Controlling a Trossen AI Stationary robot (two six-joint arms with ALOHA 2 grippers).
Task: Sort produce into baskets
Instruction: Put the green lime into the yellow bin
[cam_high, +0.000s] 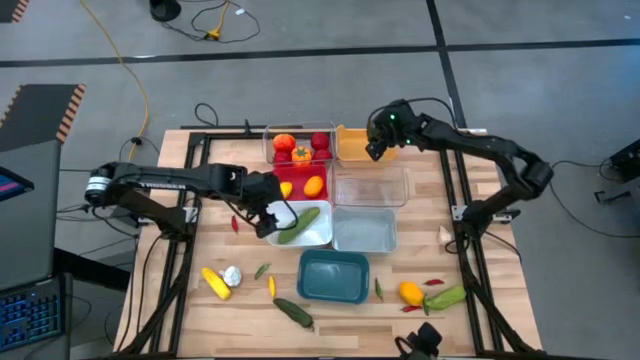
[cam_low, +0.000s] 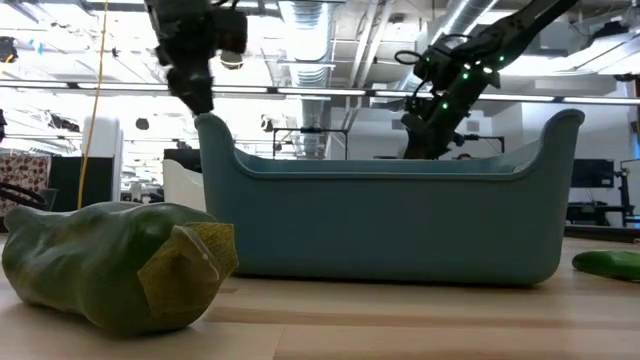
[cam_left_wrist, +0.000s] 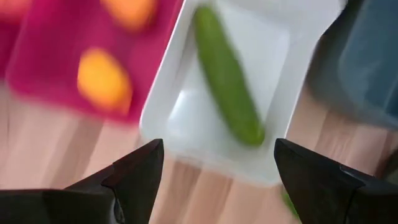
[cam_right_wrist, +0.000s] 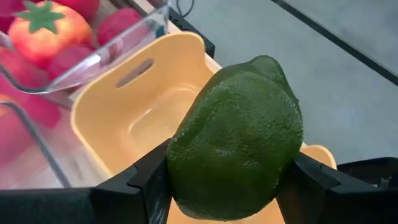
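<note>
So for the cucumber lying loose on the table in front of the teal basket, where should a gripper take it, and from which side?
Across its middle, coming straight down from above. The cucumber lies flat and diagonal on the bare table, clear of the teal basket, so fingers turned across its narrow width would likely close on both long sides.

Green fruit (cam_right_wrist: 239, 140) pebbly, matt; orange tray (cam_right_wrist: 143, 106) smooth plastic; table (cam_high: 190, 315) wood.

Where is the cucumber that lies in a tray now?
In the high view, the cucumber lies slanted in the white tray, left of centre, beside the open left pincer.
</note>
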